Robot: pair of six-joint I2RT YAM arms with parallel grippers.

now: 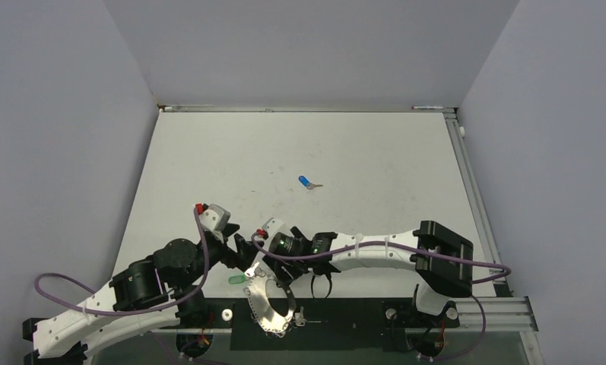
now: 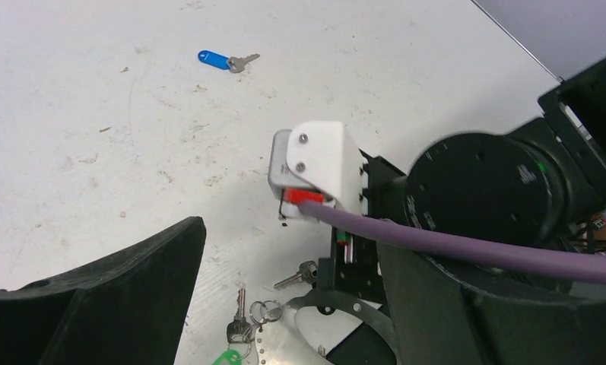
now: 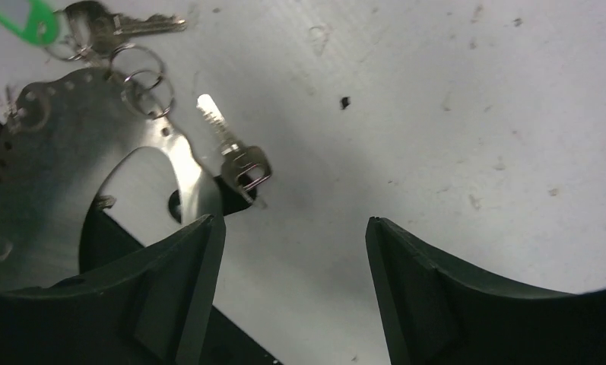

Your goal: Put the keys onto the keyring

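Blue-tagged key [image 1: 309, 182] lies apart; keyring [image 3: 49, 175] near spread right fingers [image 3: 170, 289]

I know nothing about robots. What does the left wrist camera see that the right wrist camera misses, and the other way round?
Only the left wrist view: a blue-tagged key lying alone farther out on the table, plus the white housing on the other arm's wrist with its purple cable.
Only the right wrist view: the right hand, open and empty above the table.
Both: the green tag, the small split rings, a silver key and the flat perforated keyring.
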